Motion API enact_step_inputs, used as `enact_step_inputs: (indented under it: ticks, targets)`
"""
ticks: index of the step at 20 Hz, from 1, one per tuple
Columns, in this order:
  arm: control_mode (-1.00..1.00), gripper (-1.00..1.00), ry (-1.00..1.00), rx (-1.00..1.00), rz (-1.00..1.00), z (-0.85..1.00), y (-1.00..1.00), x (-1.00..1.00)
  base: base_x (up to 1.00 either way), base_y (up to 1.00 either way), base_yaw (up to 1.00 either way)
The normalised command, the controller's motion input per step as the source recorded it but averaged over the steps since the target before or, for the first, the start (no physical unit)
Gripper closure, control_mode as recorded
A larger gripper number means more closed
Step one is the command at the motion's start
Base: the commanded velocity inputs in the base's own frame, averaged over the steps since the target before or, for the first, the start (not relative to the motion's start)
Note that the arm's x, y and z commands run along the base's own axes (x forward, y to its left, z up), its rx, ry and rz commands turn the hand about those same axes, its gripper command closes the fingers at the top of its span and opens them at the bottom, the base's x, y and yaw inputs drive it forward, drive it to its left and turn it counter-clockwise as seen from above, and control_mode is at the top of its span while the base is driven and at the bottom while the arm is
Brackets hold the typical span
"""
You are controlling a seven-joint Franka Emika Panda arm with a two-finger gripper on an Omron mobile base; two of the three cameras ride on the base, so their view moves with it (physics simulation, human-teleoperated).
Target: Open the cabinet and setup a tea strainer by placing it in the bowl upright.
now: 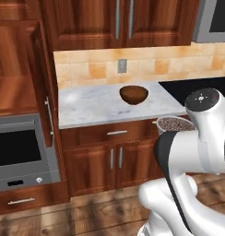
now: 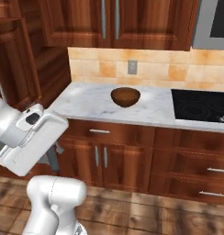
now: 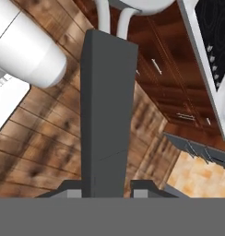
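tea strainer (image 1: 173, 124) half hidden behind arm, pincer (image 3: 107, 191) clamping its handle

No readable text, labels, brands or numbers in any view.
Oven (image 1: 20, 154) front has small marks on its control strip, too small to read; wall plate (image 1: 122, 66) on the tile backsplash is blank; cooktop (image 2: 201, 106) shows only faint burner rings, no lettering; the bowl (image 1: 133, 94) and the marble counter (image 1: 89, 106) are unmarked; robot arm (image 2: 33, 137) casing carries no legible logo.
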Motion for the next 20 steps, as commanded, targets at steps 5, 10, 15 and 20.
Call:
enact_step_inputs:
  ticks: [5,10,15,20]
  targets:
    - [1.00,1.00,0.00,0.00,0.00,0.00,0.00,0.00,0.00,-0.59,0.00]
    - [1.00,1.00,0.00,0.00,0.00,0.00,0.00,0.00,0.20,-0.38,0.00]
    - [1.00,1.00,0.00,0.00,0.00,0.00,0.00,0.00,0.50,-0.37,0.00]
    - [1.00,1.00,0.00,0.00,0.00,0.00,0.00,0.00,0.51,-0.23,0.00]
